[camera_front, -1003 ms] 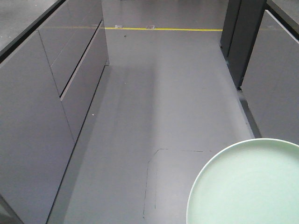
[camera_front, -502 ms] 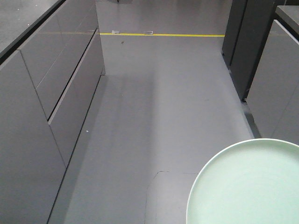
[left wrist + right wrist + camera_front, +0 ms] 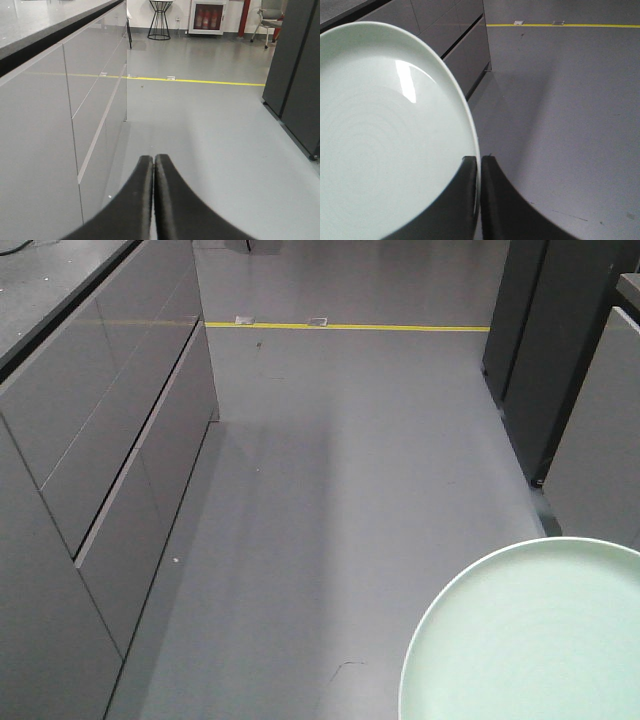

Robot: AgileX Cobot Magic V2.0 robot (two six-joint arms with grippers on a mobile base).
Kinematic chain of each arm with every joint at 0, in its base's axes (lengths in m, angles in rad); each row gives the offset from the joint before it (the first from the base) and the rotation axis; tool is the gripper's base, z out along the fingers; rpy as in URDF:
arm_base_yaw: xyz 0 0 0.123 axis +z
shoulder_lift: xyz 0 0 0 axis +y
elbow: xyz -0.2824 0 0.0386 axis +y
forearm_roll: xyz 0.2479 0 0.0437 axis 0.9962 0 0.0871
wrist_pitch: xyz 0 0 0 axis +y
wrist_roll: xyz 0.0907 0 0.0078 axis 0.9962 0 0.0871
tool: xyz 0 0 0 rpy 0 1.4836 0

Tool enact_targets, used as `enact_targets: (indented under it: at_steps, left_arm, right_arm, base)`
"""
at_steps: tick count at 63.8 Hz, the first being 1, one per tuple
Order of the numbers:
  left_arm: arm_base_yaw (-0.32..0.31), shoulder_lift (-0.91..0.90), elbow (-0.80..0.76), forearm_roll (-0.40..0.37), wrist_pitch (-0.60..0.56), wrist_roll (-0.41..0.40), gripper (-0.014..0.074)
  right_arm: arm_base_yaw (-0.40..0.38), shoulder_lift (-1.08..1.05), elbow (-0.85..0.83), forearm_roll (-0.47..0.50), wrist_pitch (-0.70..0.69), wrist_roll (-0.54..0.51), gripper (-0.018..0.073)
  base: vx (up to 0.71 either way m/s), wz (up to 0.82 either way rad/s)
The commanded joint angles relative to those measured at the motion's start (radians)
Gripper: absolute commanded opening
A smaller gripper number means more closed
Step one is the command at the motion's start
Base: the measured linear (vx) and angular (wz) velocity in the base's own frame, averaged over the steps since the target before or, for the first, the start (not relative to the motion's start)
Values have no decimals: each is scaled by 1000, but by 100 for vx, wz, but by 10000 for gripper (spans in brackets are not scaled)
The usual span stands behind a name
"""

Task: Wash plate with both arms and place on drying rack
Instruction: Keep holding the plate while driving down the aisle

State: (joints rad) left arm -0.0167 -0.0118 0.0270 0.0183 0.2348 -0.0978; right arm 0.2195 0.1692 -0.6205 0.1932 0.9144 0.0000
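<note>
We find the plate (image 3: 530, 640) at the lower right of the front view, above the grey floor (image 3: 350, 490). It is round, pale mint green and glossy, with a low raised rim. The right and bottom edges of the frame cut it off.

In the right wrist view it fills the left half, with faint concentric rings and a streak of glare; the left and bottom edges crop it. The right gripper (image 3: 479, 159) is clamped on its rim, one finger on each side.

The left gripper (image 3: 153, 157) has its fingers pressed together and holds nothing. Grey cabinets (image 3: 100, 460) line the left of the front view.
</note>
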Motion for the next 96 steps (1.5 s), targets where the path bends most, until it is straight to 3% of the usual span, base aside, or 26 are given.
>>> enact_targets:
  at_steps: [1, 96]
  left_arm:
    - [0, -14, -26, -9, -72, -9, -6]
    - [0, -14, -26, -9, -72, -9, -6]
  right_arm:
    - [-3, 16, -25, 2, -82, 0, -1]
    - [-3, 16, -25, 2, -82, 0, -1]
  base:
    - [34, 1]
    - [30, -10]
